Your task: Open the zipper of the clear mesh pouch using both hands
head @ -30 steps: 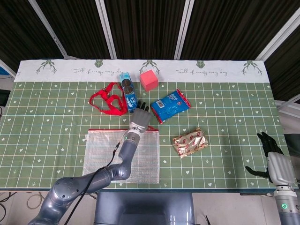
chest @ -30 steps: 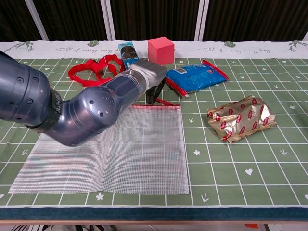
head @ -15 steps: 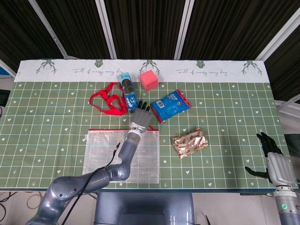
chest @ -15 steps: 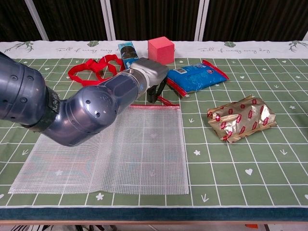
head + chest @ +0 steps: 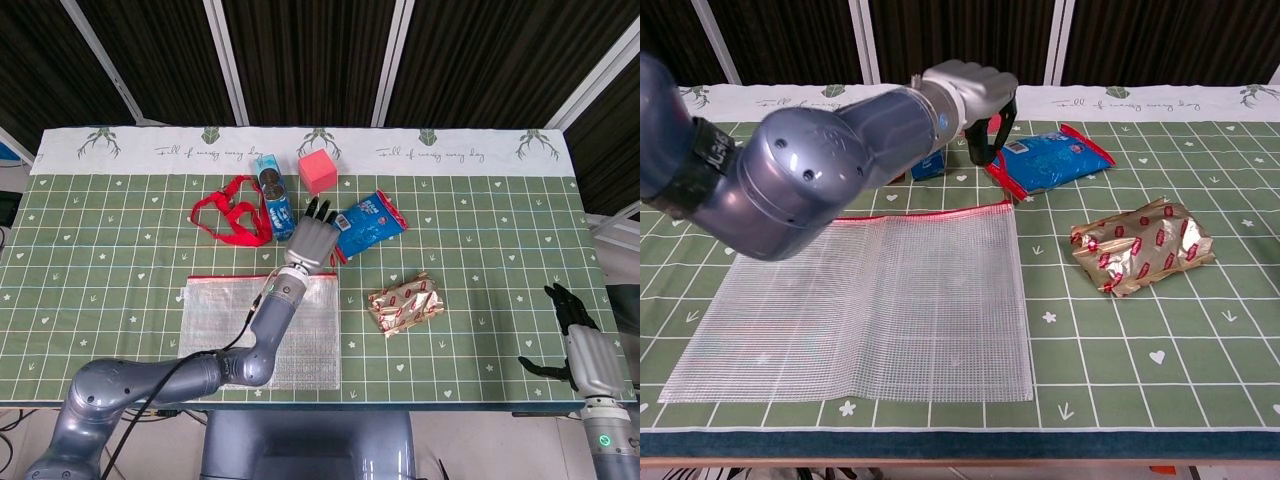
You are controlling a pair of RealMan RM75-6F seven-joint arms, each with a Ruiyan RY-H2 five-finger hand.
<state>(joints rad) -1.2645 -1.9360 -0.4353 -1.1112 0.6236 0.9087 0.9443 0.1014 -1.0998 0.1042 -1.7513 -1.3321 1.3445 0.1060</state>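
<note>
Chest view: left hand (image 5: 975,95) above pouch (image 5: 870,300) edge

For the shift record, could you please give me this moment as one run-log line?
left hand: raised beyond pouch, holding its red loop | right hand: open, table's right edge, idle | zipper: closed

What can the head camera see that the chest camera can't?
Only the head view shows the right hand, low at the table's right edge, fingers spread and holding nothing. It also shows the red strap and the pink cube, both hidden behind the arm in the chest view.

Only the chest view shows the left hand's underside, its dark fingers hanging above the table.

Both show the left hand, the clear mesh pouch with its red zipper edge, the blue snack bag and the gold packet.
</note>
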